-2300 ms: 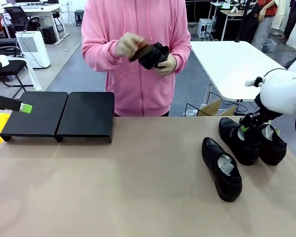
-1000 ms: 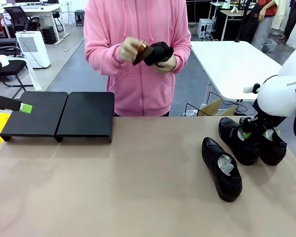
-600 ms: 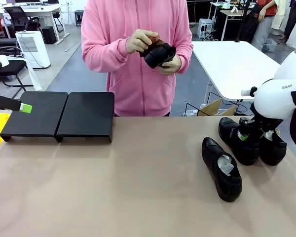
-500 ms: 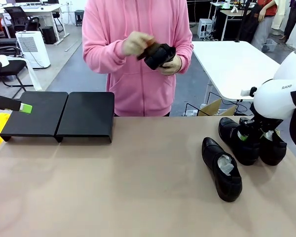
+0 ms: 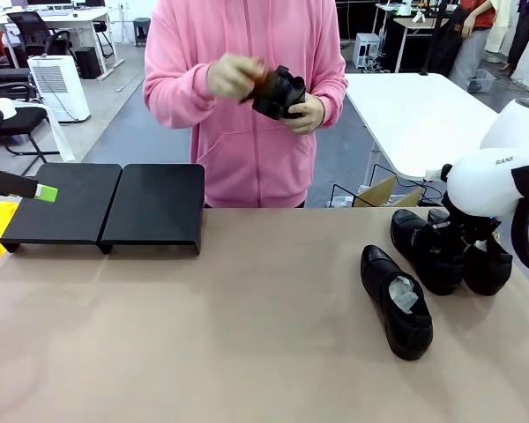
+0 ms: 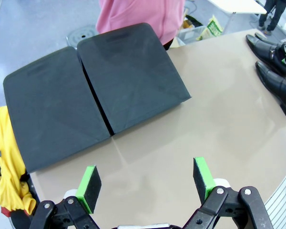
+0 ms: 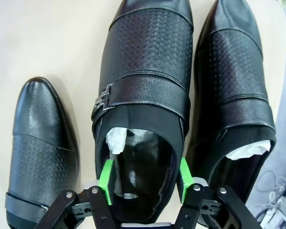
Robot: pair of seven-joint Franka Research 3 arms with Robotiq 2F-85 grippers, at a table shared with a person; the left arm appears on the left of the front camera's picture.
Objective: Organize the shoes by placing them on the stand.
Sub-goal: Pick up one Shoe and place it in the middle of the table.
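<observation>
My left jaws hang wide apart with nothing between their green pads (image 6: 91,183), above the left part of the surface (image 5: 247,352). Just ahead of them lies the stand (image 6: 95,90), two matte black panels set edge to edge at the far left of the surface, with no shoe on it. A bunch of yellow cloth (image 6: 7,143) sits by its outer end. My right jaws are down at the heel of the middle shoe (image 7: 145,62), one of three on my right side of the surface. The right pads (image 7: 107,174) sit one on each flank of its collar, close against the leather, but I cannot tell whether they are squeezing it or only flanking it. That shoe lies flat, with a metal buckle on its strap and white paper stuffed in its opening. Touching its outer side is the outer shoe (image 7: 236,71), also stuffed with paper. On the other side, a little apart and nearer the middle of the surface, lies the lone shoe (image 5: 397,300). Across from me a person in a pink hooded top holds the fourth shoe (image 5: 278,91) at chest height, well above the surface. One hand (image 5: 307,113) cups it from below and the other hand (image 5: 232,75) presses something brownish against it.
</observation>
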